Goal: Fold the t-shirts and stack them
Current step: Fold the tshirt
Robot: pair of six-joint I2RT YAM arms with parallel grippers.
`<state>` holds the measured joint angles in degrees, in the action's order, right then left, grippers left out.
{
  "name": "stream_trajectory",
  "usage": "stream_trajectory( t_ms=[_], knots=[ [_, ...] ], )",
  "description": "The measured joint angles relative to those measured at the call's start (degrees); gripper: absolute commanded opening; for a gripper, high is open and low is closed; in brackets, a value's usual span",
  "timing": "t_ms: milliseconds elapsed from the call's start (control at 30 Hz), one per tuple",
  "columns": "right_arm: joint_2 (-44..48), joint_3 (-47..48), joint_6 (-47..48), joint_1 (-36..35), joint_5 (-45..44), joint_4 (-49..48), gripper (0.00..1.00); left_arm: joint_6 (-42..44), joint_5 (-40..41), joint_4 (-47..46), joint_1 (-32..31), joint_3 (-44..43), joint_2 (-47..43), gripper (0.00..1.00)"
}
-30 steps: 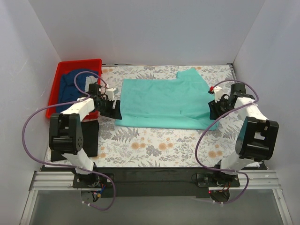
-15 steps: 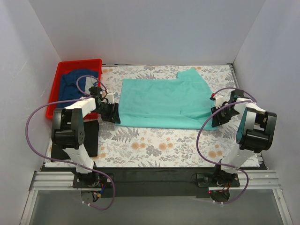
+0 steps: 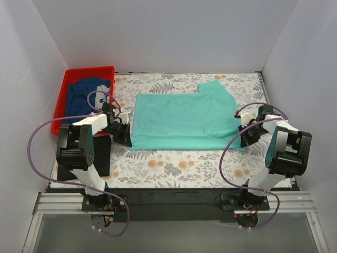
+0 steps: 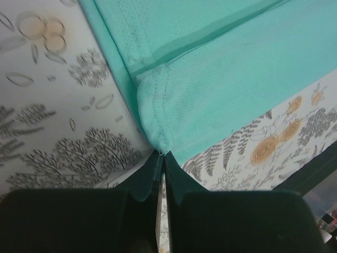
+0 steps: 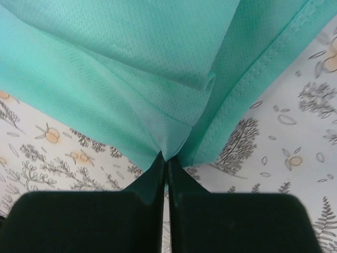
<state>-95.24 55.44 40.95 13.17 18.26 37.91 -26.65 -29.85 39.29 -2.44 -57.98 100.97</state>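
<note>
I can't read any text, label, brand, number or sign in these views; I make out no lettering on any surface.

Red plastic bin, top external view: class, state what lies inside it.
Inside the red plastic bin lies a bunched navy blue t-shirt, filling most of it. Anything beneath that cloth is covered, and the bin's near right corner is hidden by the left arm.

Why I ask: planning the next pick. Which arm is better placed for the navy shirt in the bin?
Left. The bin with the navy shirt lies near the left hand, far from the right hand. Both pinch the teal shirt.
</note>
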Motion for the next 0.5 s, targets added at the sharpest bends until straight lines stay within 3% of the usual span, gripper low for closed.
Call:
stream_trajectory(
  t_ms=[100,133,167,200,233,333,500],
  knots=[
    [2.67,-2.67,1.88,0.00,-1.01,1.68,0.01,1.07,0.81,2.16,-0.02,2.69,-2.51,0.00],
    [3.48,-3.48,2.58,0.00,-1.25,2.45,0.07,1.51,1.25,2.86,-0.02,3.58,-3.43,0.00],
    [4.24,-4.28,3.23,-0.02,-1.33,3.54,0.16,2.03,1.92,3.76,-0.02,4.37,-4.31,0.00],
    [4.74,-4.79,3.74,-0.02,-1.46,4.66,0.27,2.54,2.51,4.63,-0.02,4.98,-5.07,0.12],
    [5.18,-5.14,4.31,-0.02,-1.64,6.43,0.42,3.26,2.89,5.35,-0.02,5.27,-5.55,0.18],
    [5.53,-4.74,5.99,0.07,-1.62,11.39,0.62,5.01,3.80,7.19,-0.02,5.53,-7.04,0.29],
    [4.52,5.44,6.82,1.29,2.14,19.82,0.62,8.33,3.06,9.64,-0.02,2.75,-9.86,0.36]
  ],
)
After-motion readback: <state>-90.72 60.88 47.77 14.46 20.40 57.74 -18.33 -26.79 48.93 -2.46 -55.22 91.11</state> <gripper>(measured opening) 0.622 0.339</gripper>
